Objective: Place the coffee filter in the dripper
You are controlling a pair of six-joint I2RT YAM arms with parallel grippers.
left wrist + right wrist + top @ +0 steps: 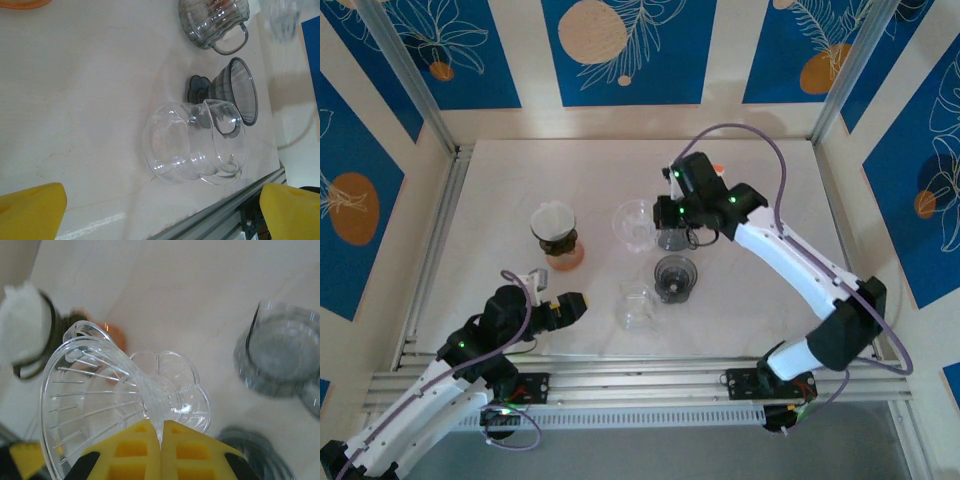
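pinching the clear dripper [95, 390] beside a grey cup [280, 352], right pincer [161, 432]; left pincer [162, 212] spread.

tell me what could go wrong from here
1. The right gripper pinches the clear dripper by a thin part, with the dripper about upright. It may slip or swing.
2. The gray cup and gray dripper sit close by, so lowering could knock them.
3. The filter sits in the dark dripper, which might tip if the open left gripper pulls at it.
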